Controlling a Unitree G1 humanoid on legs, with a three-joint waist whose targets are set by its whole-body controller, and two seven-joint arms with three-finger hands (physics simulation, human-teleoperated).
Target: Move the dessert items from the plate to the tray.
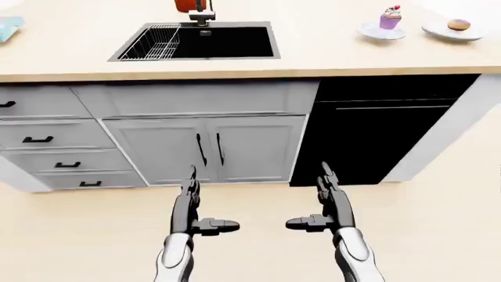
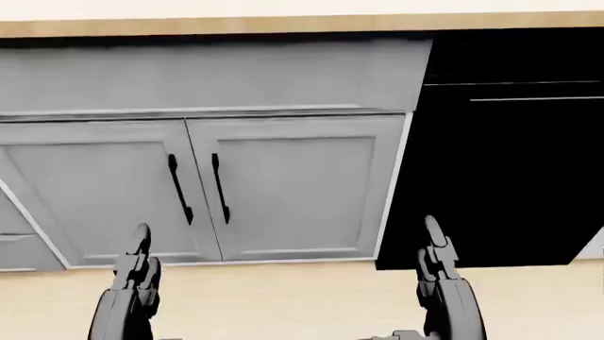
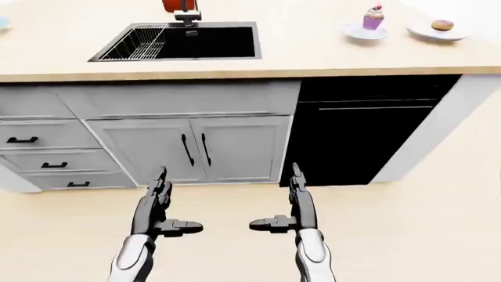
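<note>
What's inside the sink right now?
The sink holds a wire rack in its left part; the rest looks dark and bare. Its near wall hides the bottom along that edge.

The countertop looks like pale, matt wood with a smooth face. The sink set in it is flat black, and the rack at its left is thin wire with a metal look. The cabinet doors are smooth matt grey with dark, slightly glossy handles. The black panel to their right is smooth and unlit. Both hands, left and right, look like dark matt plastic above glossy silver forearms. The floor is pale and matt.
</note>
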